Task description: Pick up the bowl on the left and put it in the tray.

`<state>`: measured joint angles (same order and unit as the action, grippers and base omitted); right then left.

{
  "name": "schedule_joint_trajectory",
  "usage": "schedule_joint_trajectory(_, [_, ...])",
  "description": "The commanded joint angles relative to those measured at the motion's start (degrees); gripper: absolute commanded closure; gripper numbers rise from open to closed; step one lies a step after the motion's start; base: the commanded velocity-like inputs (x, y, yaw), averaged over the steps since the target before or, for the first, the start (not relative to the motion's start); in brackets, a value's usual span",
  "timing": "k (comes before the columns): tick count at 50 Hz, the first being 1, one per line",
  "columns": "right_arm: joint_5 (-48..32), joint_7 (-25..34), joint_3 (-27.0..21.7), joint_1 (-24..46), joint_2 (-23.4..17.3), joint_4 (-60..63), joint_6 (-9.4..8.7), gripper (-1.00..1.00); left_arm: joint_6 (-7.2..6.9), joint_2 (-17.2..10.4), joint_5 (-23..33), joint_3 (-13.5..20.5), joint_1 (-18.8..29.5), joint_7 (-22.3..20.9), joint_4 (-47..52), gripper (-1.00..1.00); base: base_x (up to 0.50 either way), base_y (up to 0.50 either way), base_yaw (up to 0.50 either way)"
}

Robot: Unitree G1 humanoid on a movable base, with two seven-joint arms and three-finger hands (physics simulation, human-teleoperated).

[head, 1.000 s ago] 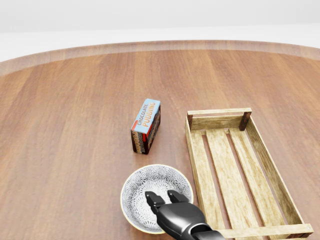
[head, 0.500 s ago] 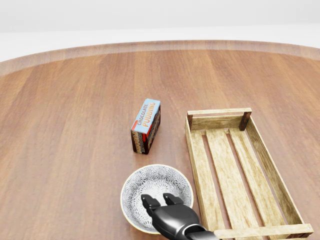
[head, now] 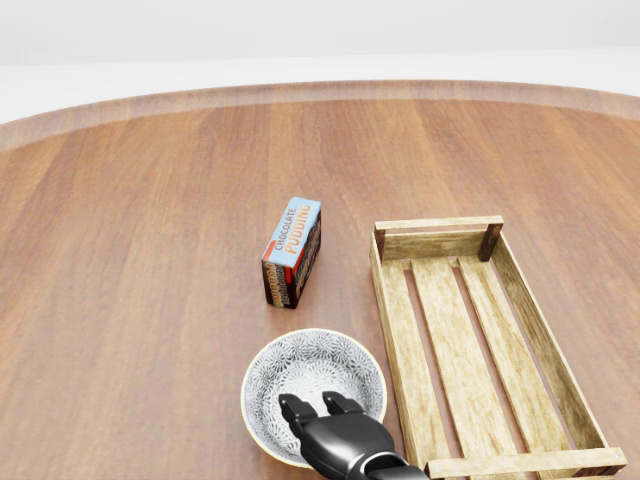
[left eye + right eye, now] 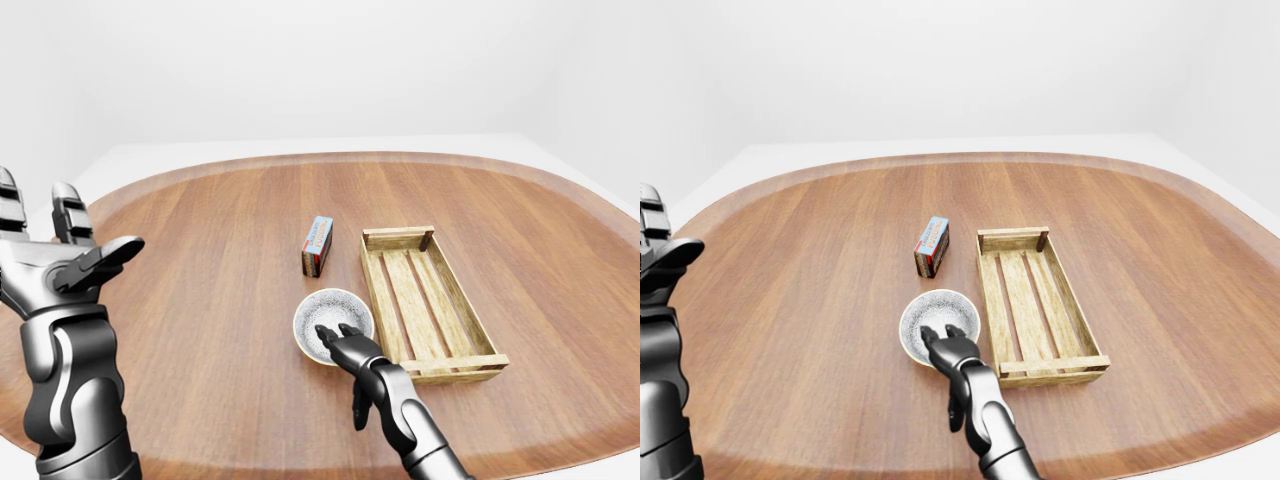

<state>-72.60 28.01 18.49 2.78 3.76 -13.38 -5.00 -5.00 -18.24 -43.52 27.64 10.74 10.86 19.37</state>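
Bowl point(image 3: 310, 372): a shallow, round dish with a patterned inner face. It looks ceramic, so treat it as rigid, fairly light, smooth under the fingers and liable to chip if it is dropped or knocked against wood. The wall is low and flared, so the rim is the recommended place to take hold, with fingers inside and thumb against the outer wall, at the edge nearest the hand. A weak pinch there is likely to let the bowl tip or slide. The bowl rests on the wooden table point(image 3: 150, 250) at the bottom centre of the head view, just beside the left rail of the tray point(image 3: 388, 300) but apart from it, and below the pudding box point(image 3: 292, 252). The right hand point(image 3: 342, 440) enters from the bottom edge and overlaps the bowl's lower rim, with two fingertips point(image 3: 291, 404) lying over the inner face. Its fingers are extended and slightly apart, not closed round the rim, and contact with the bowl cannot be confirmed. The left hand point(image 4: 60, 265) is raised at the left of the left-eye view, fingers spread, holding nothing.
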Motion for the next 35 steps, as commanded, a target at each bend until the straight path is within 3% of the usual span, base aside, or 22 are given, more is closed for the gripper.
schedule_joint_trajectory(1, [0.26,-0.36,0.05,0.10,0.01,-0.44,0.00,-1.00,0.00,0.82,0.69,-0.09,-1.17,-1.08,-0.13,-1.00,0.00,0.00,0.00])
schedule_joint_trajectory(7, [0.51,-0.50,-0.01,-0.09,-0.03,0.31,0.00,-1.00,0.00,-0.92,-1.41,0.42,1.09,1.97,1.35,-1.00,0.00,0.00,0.00])
schedule_joint_trajectory(35, [-1.72,0.56,0.32,-1.00,-0.39,2.93,0.00,-1.00,0.00,-1.04,-1.61,0.35,1.06,2.01,1.25,-1.00,0.00,0.00,0.00])
